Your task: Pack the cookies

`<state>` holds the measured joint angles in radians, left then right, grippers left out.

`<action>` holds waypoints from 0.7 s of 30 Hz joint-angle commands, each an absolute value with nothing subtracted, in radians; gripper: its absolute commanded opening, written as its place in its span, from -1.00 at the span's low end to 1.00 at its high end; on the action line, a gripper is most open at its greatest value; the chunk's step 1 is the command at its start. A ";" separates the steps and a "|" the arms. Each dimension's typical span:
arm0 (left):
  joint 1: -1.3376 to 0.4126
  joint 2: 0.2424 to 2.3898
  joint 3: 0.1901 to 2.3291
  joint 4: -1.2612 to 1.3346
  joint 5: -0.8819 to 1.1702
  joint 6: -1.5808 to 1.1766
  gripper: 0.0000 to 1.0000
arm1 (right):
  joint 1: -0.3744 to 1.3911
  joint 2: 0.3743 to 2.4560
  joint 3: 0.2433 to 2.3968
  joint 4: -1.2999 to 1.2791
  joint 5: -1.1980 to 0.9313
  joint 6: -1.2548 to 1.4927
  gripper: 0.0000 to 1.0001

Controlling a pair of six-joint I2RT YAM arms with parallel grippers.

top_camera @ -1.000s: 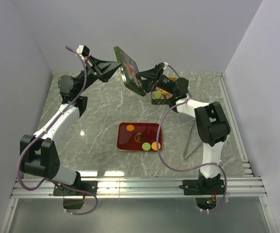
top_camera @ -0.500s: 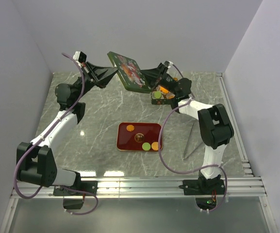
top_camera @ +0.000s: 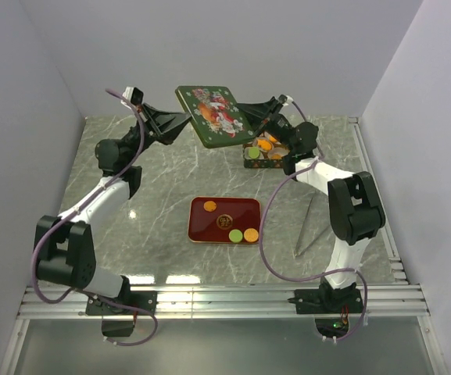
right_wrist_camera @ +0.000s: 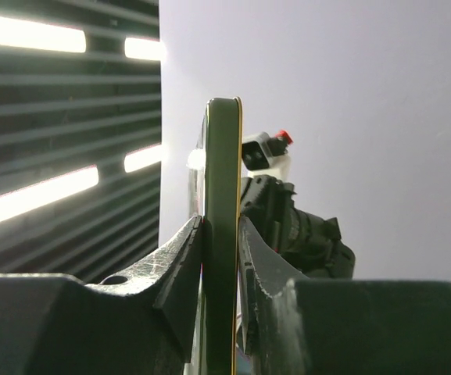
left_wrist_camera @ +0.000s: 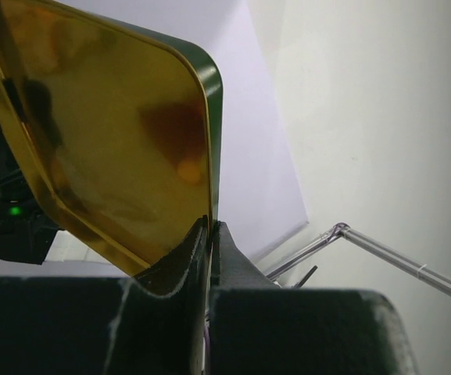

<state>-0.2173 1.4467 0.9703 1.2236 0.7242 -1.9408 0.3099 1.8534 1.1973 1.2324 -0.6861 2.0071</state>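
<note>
top view, tin lid (top_camera: 212,112): green Christmas-print lid hangs in the air over the back of the bench (top_camera: 147,195). Printed face is up and tipped a bit, and it's pinched from two opposite sides.
top view, left end effector (top_camera: 180,123): clamped narrow on the lid's left edge.
top view, right end effector (top_camera: 250,119): clamped on the right edge. My guess at the two-sided hold is that it stops the lid swinging, so it can be squared up over the box.
top view, open tin (top_camera: 268,162): sits on the bench just beside the lid's near-right corner, partly hidden by it. Orange and green cookies show inside.
top view, cookies (top_camera: 235,235): three lie on the red tray (top_camera: 198,230) mid-bench. One orange is at the back left, and a green and an orange sit side by side at the front right. The gold emblem (top_camera: 225,219) between them isn't a cookie. I'd say those three aren't packed yet.
top view, cookie orientation: all flat, faces up. They look round from here, and they're too small for me to pick a long axis.
left wrist view, lid: the gold inner face fills the upper left. The fingers (left_wrist_camera: 174,258) are nipped tight on the rim.
right wrist view, lid: seen edge-on, a thin green band with a gold lip, squeezed between both fingers (right_wrist_camera: 182,250). The left arm (right_wrist_camera: 288,219) shows beyond it.
wrist views, cookies: none visible.
</note>
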 commanded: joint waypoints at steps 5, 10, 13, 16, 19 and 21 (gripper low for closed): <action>-0.219 1.612 0.977 1.271 0.818 -1.988 -0.97 | 0.342 1.726 1.221 1.763 -0.793 2.525 -0.75; -0.219 1.661 1.002 1.308 0.821 -2.019 -0.99 | 0.342 1.715 1.238 1.763 -0.830 2.531 -0.54; -0.219 1.666 1.011 1.302 0.822 -2.016 -0.99 | 0.342 1.710 1.232 1.763 -0.844 2.530 -0.33; -0.219 1.671 1.014 1.301 0.824 -2.017 -0.99 | 0.342 1.713 1.230 1.761 -0.851 2.530 -0.20; -0.219 1.677 1.017 1.305 0.824 -2.022 -0.99 | 0.342 1.710 1.241 1.729 -0.890 2.508 -0.10; -0.218 1.681 1.022 1.304 0.827 -2.022 -0.99 | 0.345 1.709 1.246 1.718 -0.897 2.502 -0.13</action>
<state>-0.1875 1.6505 1.0031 1.3647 0.7311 -2.0499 0.2920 1.7931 1.1893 1.2358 -0.8494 2.0010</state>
